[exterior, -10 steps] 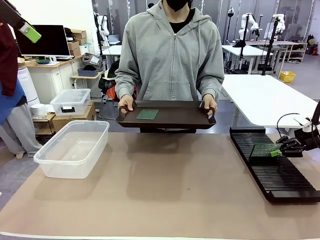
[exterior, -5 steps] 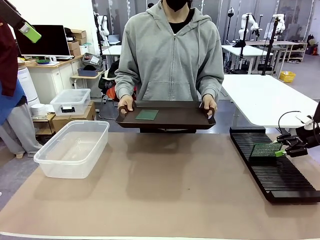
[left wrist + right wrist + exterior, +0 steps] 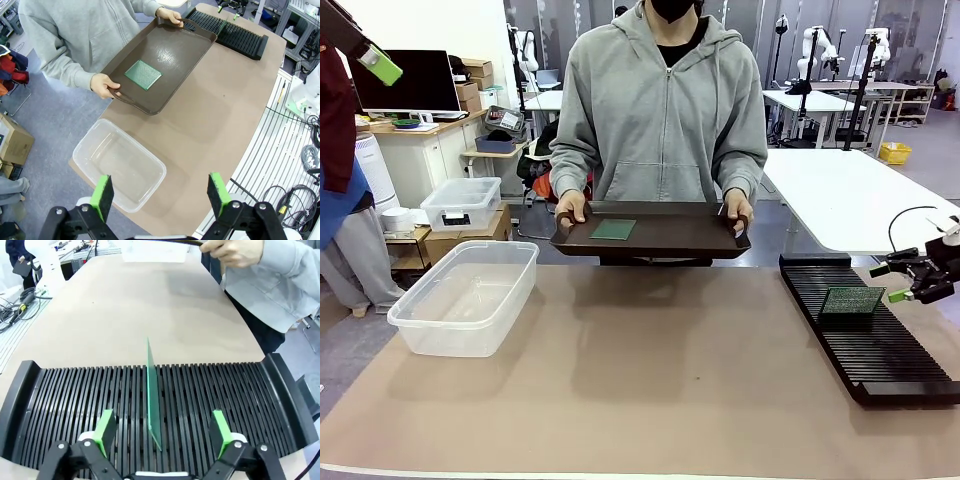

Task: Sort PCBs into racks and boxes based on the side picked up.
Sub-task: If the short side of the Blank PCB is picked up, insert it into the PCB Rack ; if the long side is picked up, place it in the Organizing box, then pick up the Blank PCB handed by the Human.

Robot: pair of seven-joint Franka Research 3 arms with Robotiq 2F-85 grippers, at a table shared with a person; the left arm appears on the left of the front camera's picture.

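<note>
The right gripper (image 3: 162,429) gapes empty just off the rack (image 3: 75,400), facing a PCB (image 3: 152,390) propped upright by a middle slot alone; edge-on, its faces are unreadable. Beyond the rack a person's tray (image 3: 185,50) offers the second PCB (image 3: 143,75); the left gripper (image 3: 162,192), also spread, hangs far off above the clear tub (image 3: 120,167)
</note>
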